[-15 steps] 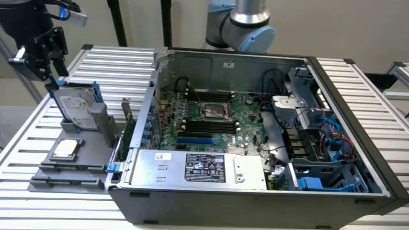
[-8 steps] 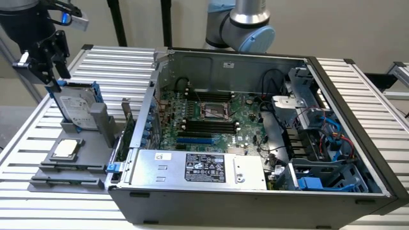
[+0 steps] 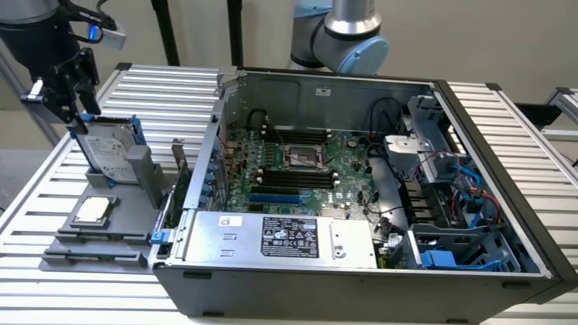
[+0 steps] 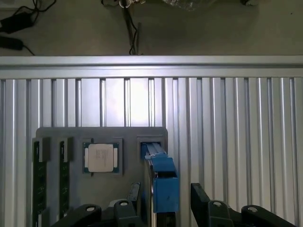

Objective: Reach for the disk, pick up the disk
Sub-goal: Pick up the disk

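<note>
The disk point(image 3: 107, 150) stands on edge in a slot of the grey holder point(image 3: 118, 227) at the exterior view's left: a silver-grey drive with a white label in a bright blue carrier. My gripper point(image 3: 70, 101) hangs just above its top edge, jaws open. In the wrist view the disk's blue carrier edge point(image 4: 163, 184) lies between my two black fingers point(image 4: 201, 201), with a gap on each side, and my gripper point(image 4: 165, 203) touches nothing. The disk's lower part is hidden in the holder.
On the same holder lie a small square silver chip point(image 3: 95, 210) and two dark memory sticks point(image 4: 39, 177). An open computer case point(image 3: 361, 176) with a labelled power-supply box point(image 3: 284, 237) takes up the middle of the slatted aluminium table point(image 3: 505, 122).
</note>
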Robot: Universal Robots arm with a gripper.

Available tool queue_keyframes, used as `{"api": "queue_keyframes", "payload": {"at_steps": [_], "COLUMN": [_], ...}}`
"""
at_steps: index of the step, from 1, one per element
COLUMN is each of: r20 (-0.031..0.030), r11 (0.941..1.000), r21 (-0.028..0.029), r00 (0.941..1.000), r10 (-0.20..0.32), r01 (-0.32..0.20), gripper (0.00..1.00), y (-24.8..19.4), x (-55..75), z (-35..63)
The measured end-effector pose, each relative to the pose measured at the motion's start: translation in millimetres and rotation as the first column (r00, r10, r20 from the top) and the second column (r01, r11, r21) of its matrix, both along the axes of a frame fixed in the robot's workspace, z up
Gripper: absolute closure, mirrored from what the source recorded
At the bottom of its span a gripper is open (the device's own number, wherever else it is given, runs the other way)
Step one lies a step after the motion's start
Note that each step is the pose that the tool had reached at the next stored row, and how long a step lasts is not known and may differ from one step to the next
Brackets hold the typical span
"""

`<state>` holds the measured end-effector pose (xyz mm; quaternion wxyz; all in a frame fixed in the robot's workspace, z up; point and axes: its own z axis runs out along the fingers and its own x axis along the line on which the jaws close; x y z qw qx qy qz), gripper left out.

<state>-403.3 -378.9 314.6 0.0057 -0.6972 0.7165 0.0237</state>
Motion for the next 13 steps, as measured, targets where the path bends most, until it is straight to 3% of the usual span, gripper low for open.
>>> {"api": "queue_keyframes", "payload": {"at_steps": [8, 13], "r20": [0.0, -0.0001], "r11": [1.0, 0.9998], "r21": [0.0076, 0.0179], "r00": [1.0, 1.0], "r10": [0.003, 0.007], "r01": [-0.003, -0.007], "gripper": [0.46, 0.46], "y": [0.0, -0.2], "x": [-3.5, -3.6], "z": [-9.3, -14.1]}}
